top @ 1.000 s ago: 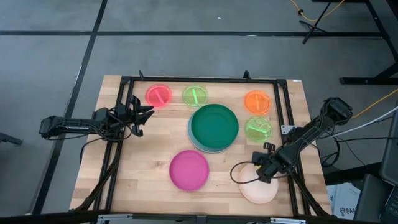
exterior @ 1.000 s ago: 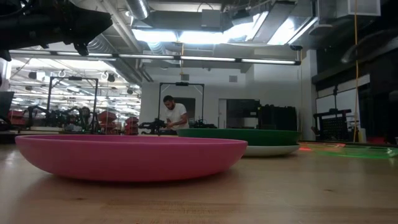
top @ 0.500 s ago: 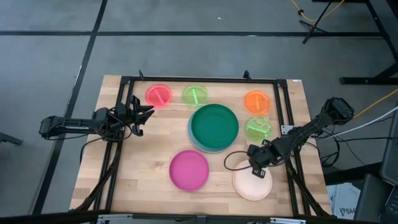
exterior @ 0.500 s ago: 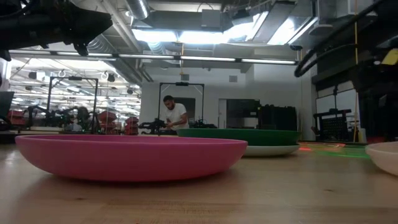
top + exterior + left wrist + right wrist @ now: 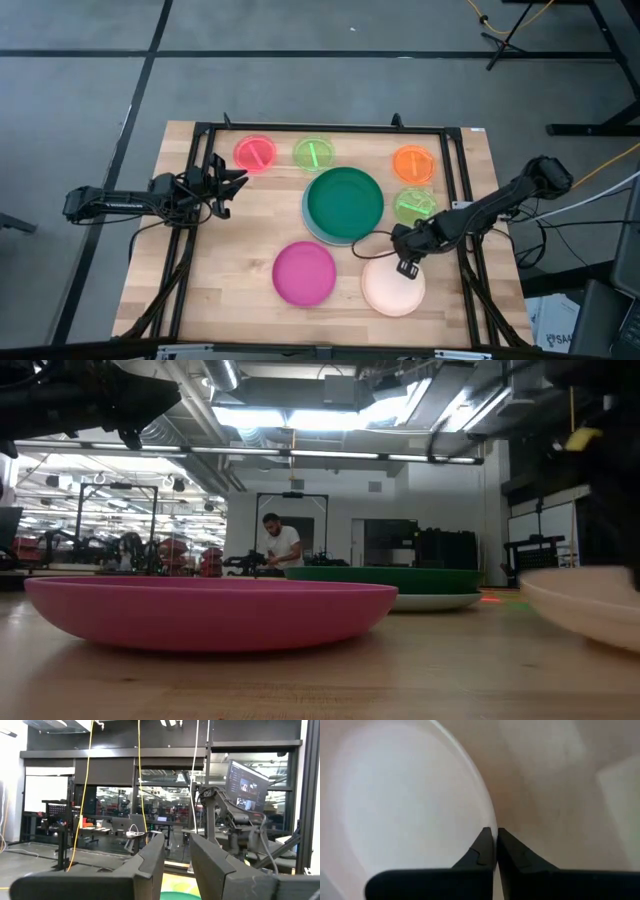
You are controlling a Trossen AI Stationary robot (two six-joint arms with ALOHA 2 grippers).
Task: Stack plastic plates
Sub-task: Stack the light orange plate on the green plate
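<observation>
Clenched on the rim of the peach plate [image 5: 392, 287], my right tool [image 5: 403, 256] sits low over the front right of the tabletop [image 5: 250, 240], with that plate between the magenta plate [image 5: 304, 273] and the frame rail. In the right wrist view the fingertips [image 5: 485, 845] pinch the thin edge, so the hold looks narrow. The dark green plate [image 5: 344, 203] rests on a light blue plate [image 5: 310, 225] at the centre, and I judge that to be the stack I am aiming for. To do this well I would keep the peach plate level, carry it clear of the green rim, centre it, and lower before letting go. Four small translucent plates lie along the back and right side. My left tool [image 5: 222, 182] waits, partly open and empty, over the left edge.
</observation>
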